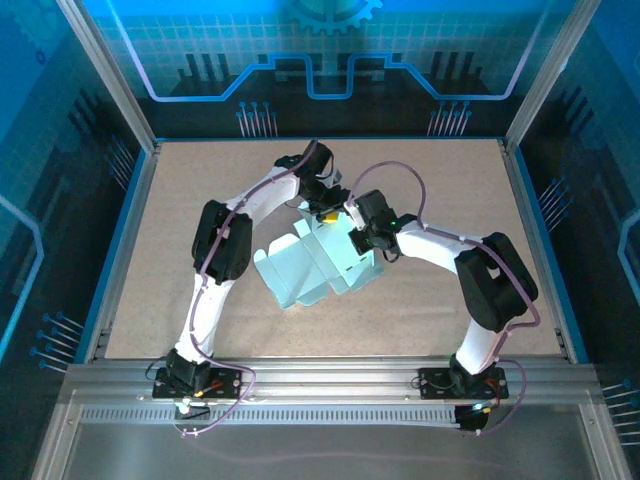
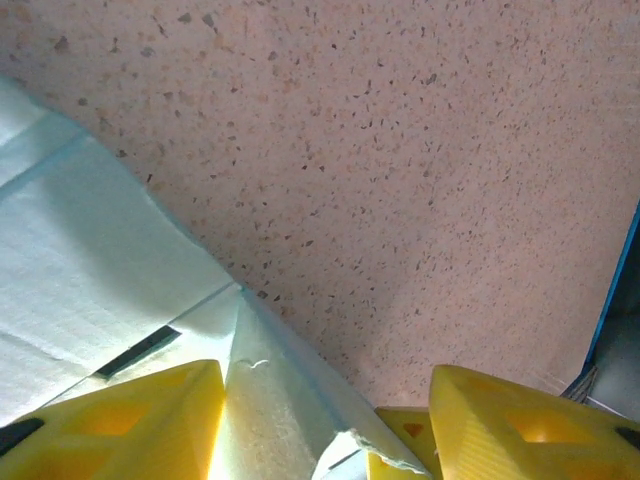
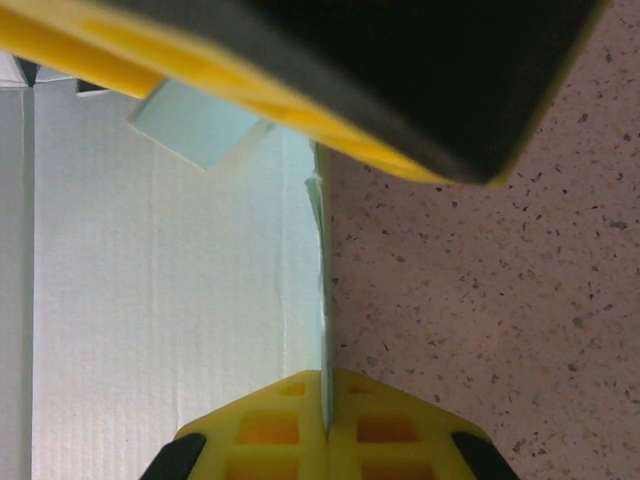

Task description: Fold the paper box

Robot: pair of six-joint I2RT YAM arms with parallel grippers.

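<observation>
Top view: the paper box [image 1: 312, 268], a pale mint die-cut sheet of thin card partly raised into walls and flaps, lies near the middle of the speckled beige tabletop [image 1: 200, 300], between the two arms; the left gripper [image 1: 324, 208] is at its far edge and the right gripper [image 1: 358, 242] at its right-hand wall, the two close together; the jaw states cannot be told from this height. Left wrist view: the yellow moulded fingers [image 2: 130, 425] stand spread, one low left, one low right; a raised flap of the card with a ragged tip stands between them, nearer the left finger and not clamped; a dark slot shows in the panel beside it. Right wrist view: the yellow fingers [image 3: 270, 420] are pressed together on the thin upright edge of a card wall, which runs straight into the seam between them; flat panel lies to its left, tabletop to its right; a yellow-edged black part [image 3: 400, 70], judged to be the other arm's tool, crosses the top, with a small mint tab just below it. Assessment: folding is about midway; the right arm holds one side wall erect while the left is placed to work an end flap; the tab is not yet seated. The next move calls for the left jaws to close on the flap or push it toward its slot, with a firm right pinch so the wall does not collapse; the thin card may crease or tear.
</observation>
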